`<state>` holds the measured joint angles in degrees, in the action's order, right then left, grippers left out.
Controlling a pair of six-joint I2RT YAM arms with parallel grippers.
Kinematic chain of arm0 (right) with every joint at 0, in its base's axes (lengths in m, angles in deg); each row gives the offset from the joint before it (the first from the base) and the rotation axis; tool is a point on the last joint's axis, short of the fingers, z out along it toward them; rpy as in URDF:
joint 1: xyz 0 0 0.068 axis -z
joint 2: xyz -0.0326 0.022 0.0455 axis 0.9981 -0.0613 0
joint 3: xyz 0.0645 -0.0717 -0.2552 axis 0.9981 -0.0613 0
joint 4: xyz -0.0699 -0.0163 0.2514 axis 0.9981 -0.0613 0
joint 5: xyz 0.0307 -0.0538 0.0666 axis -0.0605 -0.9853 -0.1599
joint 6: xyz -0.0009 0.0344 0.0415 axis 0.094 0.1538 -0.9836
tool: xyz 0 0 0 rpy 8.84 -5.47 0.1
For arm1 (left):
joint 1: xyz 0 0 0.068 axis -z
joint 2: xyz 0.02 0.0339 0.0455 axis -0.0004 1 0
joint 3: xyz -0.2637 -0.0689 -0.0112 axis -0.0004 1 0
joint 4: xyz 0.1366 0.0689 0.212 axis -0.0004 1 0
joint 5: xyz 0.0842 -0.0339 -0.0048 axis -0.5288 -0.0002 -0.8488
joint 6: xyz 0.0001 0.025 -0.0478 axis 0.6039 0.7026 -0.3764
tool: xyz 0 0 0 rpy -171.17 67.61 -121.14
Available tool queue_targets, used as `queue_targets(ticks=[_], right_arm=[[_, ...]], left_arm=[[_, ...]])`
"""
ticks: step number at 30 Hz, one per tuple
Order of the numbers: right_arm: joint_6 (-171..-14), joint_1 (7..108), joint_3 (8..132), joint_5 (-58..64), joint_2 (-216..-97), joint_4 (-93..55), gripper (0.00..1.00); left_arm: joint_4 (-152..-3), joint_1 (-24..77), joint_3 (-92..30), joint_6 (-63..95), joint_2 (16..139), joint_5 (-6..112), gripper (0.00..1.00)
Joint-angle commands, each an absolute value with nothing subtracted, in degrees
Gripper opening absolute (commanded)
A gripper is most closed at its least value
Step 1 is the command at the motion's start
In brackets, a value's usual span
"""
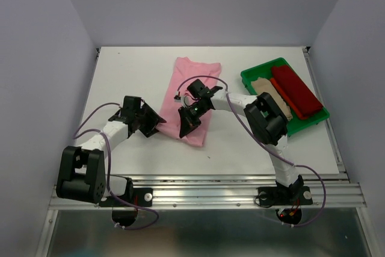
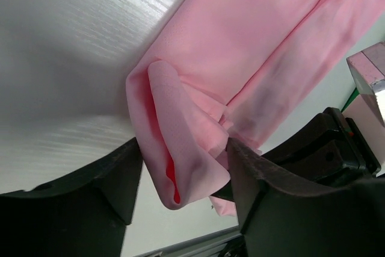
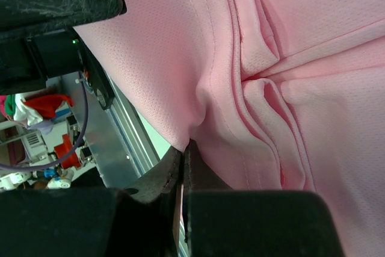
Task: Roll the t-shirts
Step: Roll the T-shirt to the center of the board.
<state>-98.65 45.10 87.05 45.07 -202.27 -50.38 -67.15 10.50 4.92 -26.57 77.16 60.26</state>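
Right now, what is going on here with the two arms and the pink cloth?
Two robot arms are working on a pink t-shirt that lies on the table. The right gripper is shut on the shirt's near edge, pinching the cloth. The left gripper is open at the near left corner, with a curled fold of cloth between its fingers. The shirt is not rolled yet. A dark red t-shirt and a beige t-shirt lie in the green tray on the right.

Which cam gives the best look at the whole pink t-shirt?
Top external: the pink t-shirt shows nearly whole, partly under the right gripper. Left wrist shows a curled corner inside the open left gripper and only part of the shirt beyond it; right wrist, close-up folds pinched in its shut jaws.
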Motion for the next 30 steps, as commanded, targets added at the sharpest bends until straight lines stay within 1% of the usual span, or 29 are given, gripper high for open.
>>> queue_targets(ticks=[1, 3, 4, 5, 6, 7, 8, 10, 11, 12, 13, 14, 17, 19, 20, 21, 22, 23, 26, 27, 30], right_arm=[[-97.88, 44.56, 86.52, 45.00, -199.52, -49.39, 0.01], [-97.88, 44.56, 86.52, 44.73, -199.43, -49.48, 0.01], [-97.88, 44.56, 86.52, 44.64, -199.43, -49.39, 0.01], [-97.88, 44.56, 86.43, 44.56, -199.26, -49.39, 0.01], [-97.88, 44.56, 86.52, 43.86, -199.08, -49.39, 0.01], [-97.96, 44.56, 86.52, 42.81, -198.82, -49.39, 0.03], [-97.97, 44.56, 86.52, 42.01, -198.12, -49.31, 0.07], [-98.23, 44.56, 86.52, 39.82, -196.98, -49.13, 0.19], [-98.14, 44.56, 86.52, 36.50, -196.19, -49.13, 0.37], [-98.14, 44.56, 86.43, 35.16, -194.44, -49.04, 0.50], [-97.79, 44.04, 86.09, 33.67, -193.21, -48.69, 0.60], [-97.44, 44.03, 84.86, 30.61, -191.98, -47.73, 0.66], [-95.25, 42.46, 80.74, 23.06, -186.70, -46.50, 0.74], [-94.98, 41.66, 77.49, 19.44, -183.45, -44.48, 0.76], [-95.06, 40.79, 73.73, 15.42, -180.13, -41.95, 0.77], [-94.98, 39.56, 71.86, 12.68, -178.45, -40.70, 0.77], [-93.93, 37.55, 70.10, 6.47, -175.30, -39.13, 0.77], [-93.31, 36.31, 66.43, 3.02, -173.79, -38.33, 0.77], [-90.86, 32.79, 60.53, -4.74, -169.56, -34.04, 0.77], [-90.58, 30.35, 58.77, -10.15, -167.20, -32.88, 0.76], [-87.96, 26.03, 50.95, -16.34, -163.76, -27.96, 0.74]], left_arm=[[-69.65, 10.13, 4.72, -25.58, 77.30, 60.44, 0.57], [-69.65, 10.22, 4.89, -25.13, 78.36, 61.31, 0.42], [-69.73, 10.22, 4.98, -25.04, 78.62, 61.58, 0.38], [-69.82, 10.22, 4.98, -24.78, 78.88, 61.84, 0.26], [-69.91, 10.22, 5.16, -24.61, 79.06, 62.10, 0.17], [-69.91, 10.22, 5.33, -24.43, 79.06, 62.11, 0.01], [-69.82, 10.13, 5.42, -24.43, 79.06, 62.46, 0.00], [-69.65, 10.04, 5.68, -24.43, 78.89, 62.55, 0.00], [-69.12, 9.96, 5.68, -24.60, 78.71, 62.63, 0.00], [-68.68, 9.95, 5.77, -24.78, 78.54, 62.55, 0.00], [-68.33, 9.87, 5.69, -24.87, 78.36, 62.55, 0.00], [-67.20, 9.78, 5.68, -25.04, 77.92, 62.11, 0.00], [-64.56, 9.60, 5.16, -25.22, 76.96, 61.06, 0.00], [-63.85, 9.51, 5.07, -25.13, 76.34, 60.61, 0.00], [-63.41, 9.43, 5.24, -25.13, 75.90, 60.61, 0.00], [-63.23, 9.34, 5.25, -25.04, 75.81, 60.44, 0.00], [-62.62, 9.17, 5.42, -24.96, 75.55, 60.44, 0.00], [-62.35, 9.08, 5.42, -24.95, 75.37, 60.35, 0.00], [-61.56, 8.81, 5.60, -24.87, 74.76, 60.09, 0.00], [-60.95, 8.72, 5.60, -24.78, 74.23, 59.91, 0.00], [-59.98, 8.46, 5.86, -24.34, 73.35, 58.94, 0.00]])
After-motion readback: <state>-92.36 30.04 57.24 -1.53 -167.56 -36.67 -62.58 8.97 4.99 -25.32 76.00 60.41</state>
